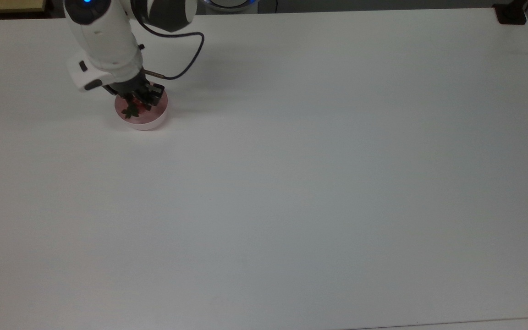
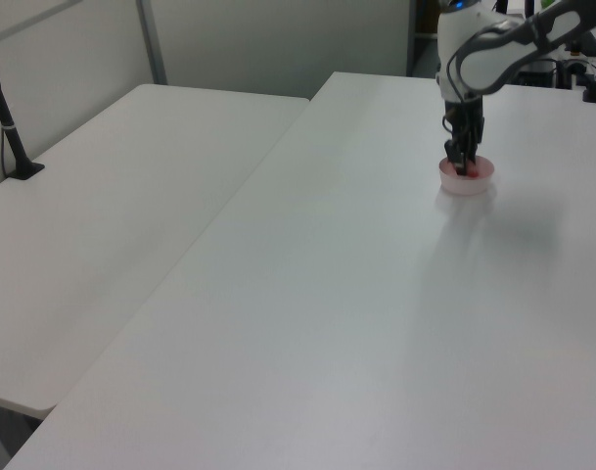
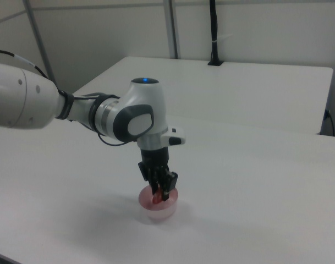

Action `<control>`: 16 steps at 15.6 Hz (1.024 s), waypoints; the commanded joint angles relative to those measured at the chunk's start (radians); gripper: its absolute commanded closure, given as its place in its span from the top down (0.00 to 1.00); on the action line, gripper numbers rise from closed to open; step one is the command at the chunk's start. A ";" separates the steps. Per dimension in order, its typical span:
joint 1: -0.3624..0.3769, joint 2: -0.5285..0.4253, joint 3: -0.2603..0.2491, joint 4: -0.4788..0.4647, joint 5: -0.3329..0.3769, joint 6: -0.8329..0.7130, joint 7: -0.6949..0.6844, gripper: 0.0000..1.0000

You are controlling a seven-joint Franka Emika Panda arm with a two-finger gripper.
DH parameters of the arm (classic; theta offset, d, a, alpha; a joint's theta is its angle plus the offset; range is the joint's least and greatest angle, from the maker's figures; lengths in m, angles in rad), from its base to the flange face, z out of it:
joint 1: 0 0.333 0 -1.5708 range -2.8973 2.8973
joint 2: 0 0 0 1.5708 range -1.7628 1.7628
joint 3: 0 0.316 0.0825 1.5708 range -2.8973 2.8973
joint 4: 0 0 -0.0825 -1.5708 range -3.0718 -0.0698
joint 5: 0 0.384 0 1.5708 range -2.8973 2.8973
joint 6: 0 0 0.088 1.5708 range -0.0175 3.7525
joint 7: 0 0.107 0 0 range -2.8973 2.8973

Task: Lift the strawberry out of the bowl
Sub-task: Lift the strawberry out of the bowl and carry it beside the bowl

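Hand gripping the strawberry over the pink bowl

The hand [image 1: 135, 103] points down into the bowl [image 1: 154, 120], its fingers pinched on the red strawberry [image 3: 158, 196], whose dark green cap [image 1: 130, 111] shows in the top view. The bowl sits on the white desk [image 1: 291, 183] near the top view's upper left corner.

no readable text, labels, brands or numbers on any surface
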 commanded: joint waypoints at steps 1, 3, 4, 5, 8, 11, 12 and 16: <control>-0.057 -0.020 0.000 0.101 0.032 -0.049 -0.119 0.21; -0.089 0.013 0.000 0.177 0.065 -0.047 -0.173 0.21; -0.109 0.050 0.000 0.226 0.072 -0.043 -0.193 0.22; -0.121 0.099 0.000 0.283 0.073 -0.038 -0.202 0.22; -0.161 0.265 -0.005 0.461 0.061 0.021 -0.207 0.22; -0.189 0.323 -0.009 0.469 0.058 0.163 -0.233 0.22; -0.192 0.345 -0.009 0.472 0.058 0.184 -0.242 0.22; -0.189 0.375 -0.009 0.472 0.055 0.214 -0.265 0.22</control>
